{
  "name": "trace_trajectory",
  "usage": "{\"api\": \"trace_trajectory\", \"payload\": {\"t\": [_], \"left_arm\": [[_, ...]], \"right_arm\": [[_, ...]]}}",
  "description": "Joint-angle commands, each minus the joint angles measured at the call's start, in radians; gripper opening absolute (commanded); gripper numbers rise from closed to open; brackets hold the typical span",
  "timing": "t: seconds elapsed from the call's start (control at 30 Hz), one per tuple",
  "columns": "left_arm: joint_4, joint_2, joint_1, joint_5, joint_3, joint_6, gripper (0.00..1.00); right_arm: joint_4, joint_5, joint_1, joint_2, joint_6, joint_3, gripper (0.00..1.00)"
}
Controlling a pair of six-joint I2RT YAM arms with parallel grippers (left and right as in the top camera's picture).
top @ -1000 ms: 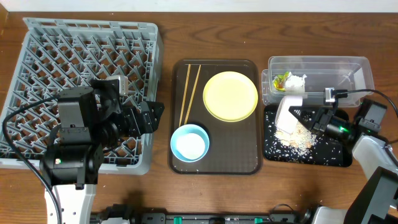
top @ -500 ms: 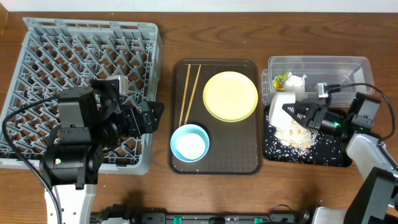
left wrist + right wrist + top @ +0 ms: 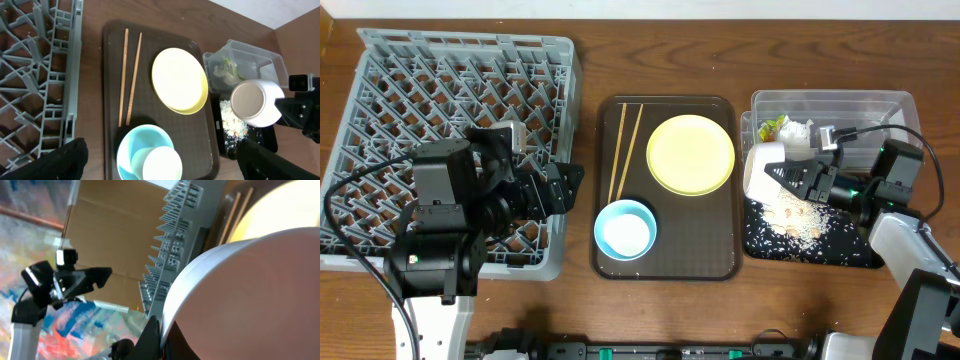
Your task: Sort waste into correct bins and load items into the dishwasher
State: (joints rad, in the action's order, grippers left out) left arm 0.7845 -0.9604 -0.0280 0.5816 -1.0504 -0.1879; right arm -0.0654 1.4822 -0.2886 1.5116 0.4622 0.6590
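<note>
Brown wood-grain tabletop

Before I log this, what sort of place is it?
Probably a staged dish-clearing station: a grey plastic dish rack, a brown serving tray with a round yellow plate, and a clear plastic waste tub.

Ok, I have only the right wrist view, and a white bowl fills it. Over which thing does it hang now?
Observer: The white bowl hangs tipped on its side over the border between the black tray and the clear tub, at their left end.
Operator: Is rice inside it?
Observer: In the left wrist view its inside looks empty; the rice scraps lie on the tray.
Operator: And the left arm?
Observer: The left gripper is at the dish rack's right edge, jaws open, holding nothing.
</note>
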Motion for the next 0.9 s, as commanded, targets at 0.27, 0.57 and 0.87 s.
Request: {"api": "trace_trajectory", "payload": {"t": [0.27, 0.57, 0.87], "left_arm": [[0.000, 0.001, -0.003, 0.017, -0.016, -0.009, 0.96], [0.000, 0.001, -0.003, 0.017, -0.016, -0.009, 0.96], [0.000, 0.001, -0.003, 0.017, -0.016, -0.009, 0.96]], "right_arm": [[0.124, -0.087, 0.005, -0.008, 0.176, 0.005, 0.01], [-0.045, -0.045, 0.175, -0.105, 0.129, 0.007, 0.01], [0.019, -0.592, 0.608, -0.270, 0.096, 0.011, 0.02]]}}
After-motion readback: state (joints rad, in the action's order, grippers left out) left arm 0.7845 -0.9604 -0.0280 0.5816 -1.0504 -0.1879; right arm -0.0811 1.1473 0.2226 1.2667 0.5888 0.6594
